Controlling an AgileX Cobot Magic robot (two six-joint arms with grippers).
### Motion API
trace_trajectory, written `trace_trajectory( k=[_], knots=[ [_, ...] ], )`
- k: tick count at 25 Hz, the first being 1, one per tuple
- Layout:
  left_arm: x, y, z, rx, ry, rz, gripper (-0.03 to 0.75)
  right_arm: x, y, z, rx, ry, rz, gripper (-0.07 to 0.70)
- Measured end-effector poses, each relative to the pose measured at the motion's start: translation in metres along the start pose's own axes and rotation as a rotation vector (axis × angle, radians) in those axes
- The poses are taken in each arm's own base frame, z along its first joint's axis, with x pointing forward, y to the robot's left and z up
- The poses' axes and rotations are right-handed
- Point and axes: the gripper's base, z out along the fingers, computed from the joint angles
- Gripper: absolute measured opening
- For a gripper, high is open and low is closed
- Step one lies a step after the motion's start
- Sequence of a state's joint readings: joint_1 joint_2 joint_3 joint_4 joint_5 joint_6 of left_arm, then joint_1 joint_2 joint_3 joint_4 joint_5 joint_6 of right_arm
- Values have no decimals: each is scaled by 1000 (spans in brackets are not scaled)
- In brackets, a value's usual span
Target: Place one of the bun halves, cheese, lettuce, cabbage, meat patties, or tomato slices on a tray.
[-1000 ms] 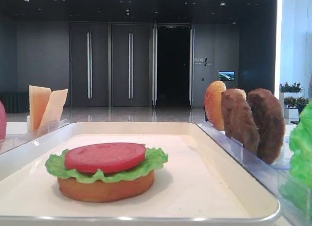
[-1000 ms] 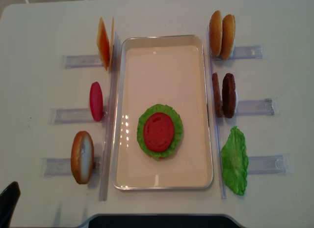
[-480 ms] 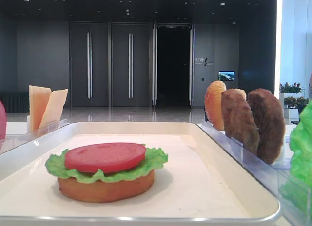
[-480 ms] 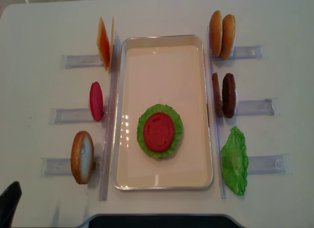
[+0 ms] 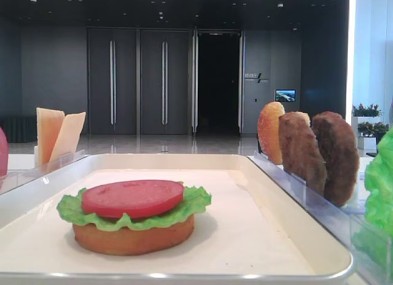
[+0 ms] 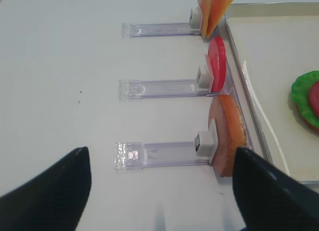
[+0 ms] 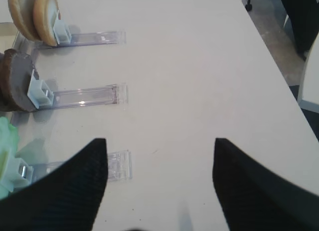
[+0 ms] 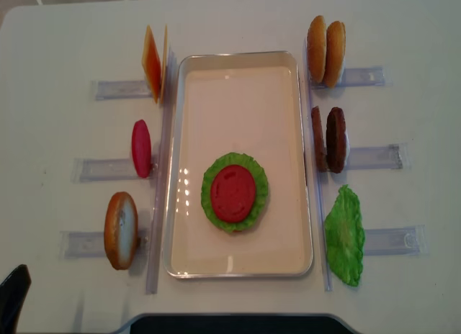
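**Colours on the table**

An off-white tray [image 8: 241,82] is being shown on a white table [image 8: 57,39]. A red tomato slice [image 8: 233,193] is being seen over bright green lettuce [image 8: 207,197] and an orange-brown bun [image 5: 132,241]. Pale yellow-orange cheese [image 8: 153,63] and dark brown patties [image 8: 329,140] are being displayed in clear racks [image 8: 108,89].

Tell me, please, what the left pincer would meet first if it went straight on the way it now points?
Probably the clear rack holding the upright bun half; the open left pincer points at it, though its height above the table is unclear.
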State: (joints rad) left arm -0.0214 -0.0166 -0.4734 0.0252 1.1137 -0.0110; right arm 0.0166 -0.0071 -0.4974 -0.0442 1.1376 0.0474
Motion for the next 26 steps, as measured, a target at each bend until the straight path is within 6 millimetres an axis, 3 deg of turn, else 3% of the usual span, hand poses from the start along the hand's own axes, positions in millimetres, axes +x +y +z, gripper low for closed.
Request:
trace_trajectory(
  k=[26],
  knots=[
    [0, 0, 0, 0, 0, -1, 692, 0, 0, 0, -1, 0, 0, 464]
  ],
)
